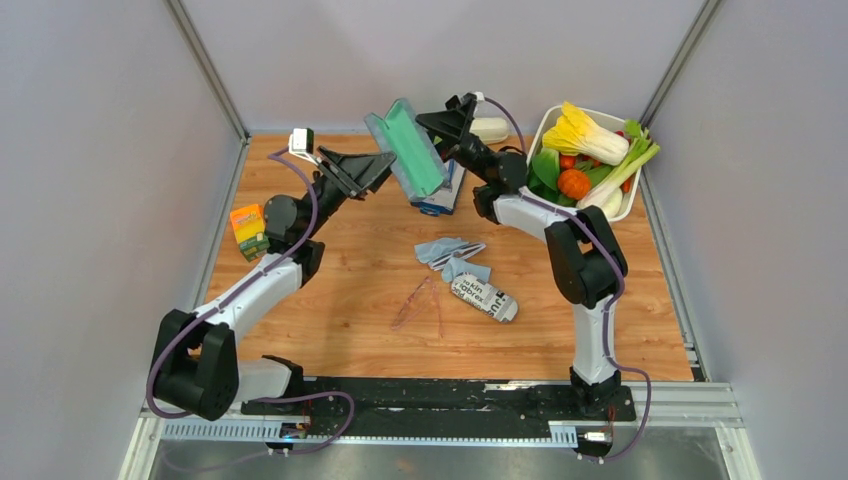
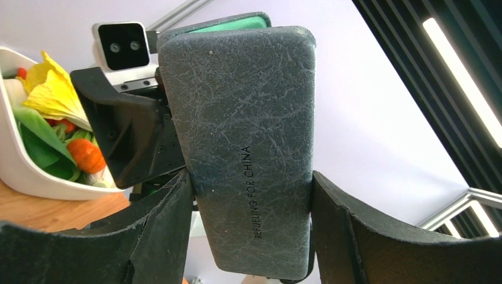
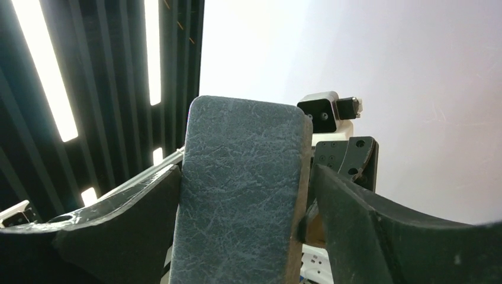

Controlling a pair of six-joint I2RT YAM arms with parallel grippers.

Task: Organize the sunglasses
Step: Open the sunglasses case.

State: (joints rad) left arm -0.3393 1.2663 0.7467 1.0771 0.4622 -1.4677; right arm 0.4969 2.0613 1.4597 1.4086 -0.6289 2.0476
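Our left tool (image 2: 251, 177) clamps the open case (image 1: 415, 150) in the air, at 12 o'clock over the tabletop (image 1: 330, 330). Our right tool (image 3: 245, 171) straddles its other half; we cannot tell whether it grips. The sunglasses (image 1: 420, 303) lie mid-tabletop, at 7 o'clock of the cloth (image 1: 455, 255).

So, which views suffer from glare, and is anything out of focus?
Top view: even light and all sharp, though the sunglasses show only faintly against the table. Left wrist view: the ceiling lamp is burnt out at right; the case is sharp, its print readable. Right wrist view: lamps glare at left, the wall is washed white, the case grain is crisp.
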